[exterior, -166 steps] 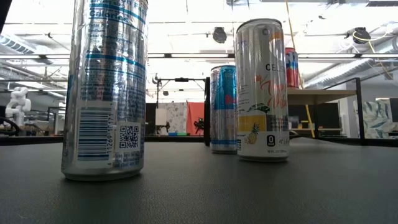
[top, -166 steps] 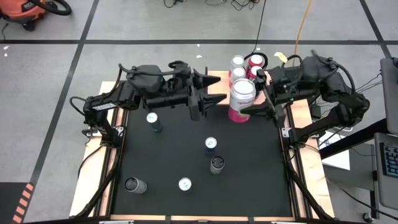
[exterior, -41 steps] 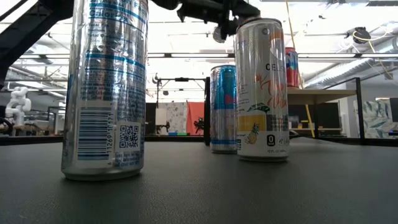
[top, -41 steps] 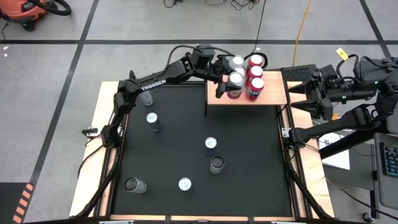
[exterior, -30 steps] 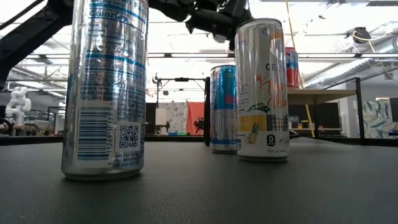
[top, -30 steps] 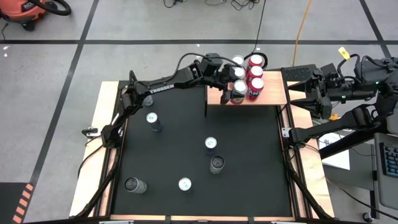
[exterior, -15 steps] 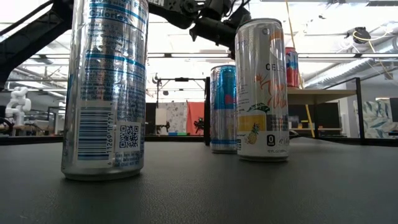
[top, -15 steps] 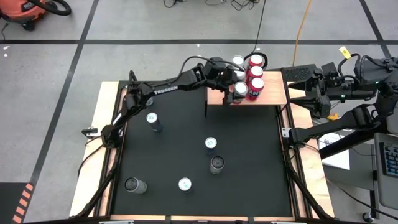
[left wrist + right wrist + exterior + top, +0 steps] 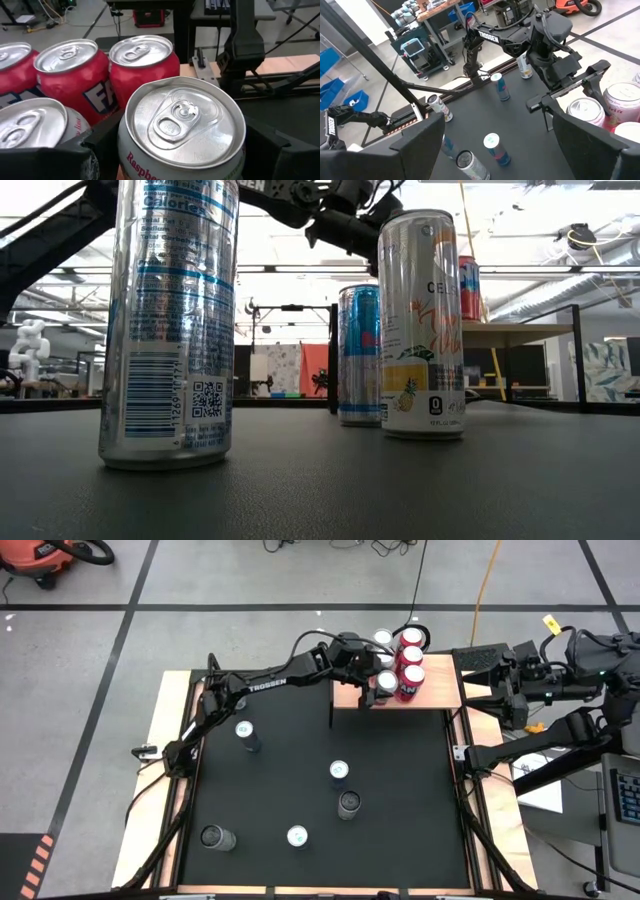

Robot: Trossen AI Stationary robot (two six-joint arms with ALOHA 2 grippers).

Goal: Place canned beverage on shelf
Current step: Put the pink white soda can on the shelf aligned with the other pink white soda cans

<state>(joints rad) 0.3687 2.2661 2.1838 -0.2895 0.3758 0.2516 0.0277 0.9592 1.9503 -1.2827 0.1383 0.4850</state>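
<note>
While the raspberry can [image 9: 182, 132] stands on the shelf [image 9: 440, 690], the left hand [image 9: 378, 681] grasps it between both fingers.

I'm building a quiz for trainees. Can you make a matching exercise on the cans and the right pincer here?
1 raspberry can
2 red cans
3 right pincer
4 Celsius can

A open, right of the shelf
B gripped by the left pincer
C on the shelf, ungripped
D upright on the black tabletop

Pairs: 1-B, 2-C, 3-A, 4-D
</note>
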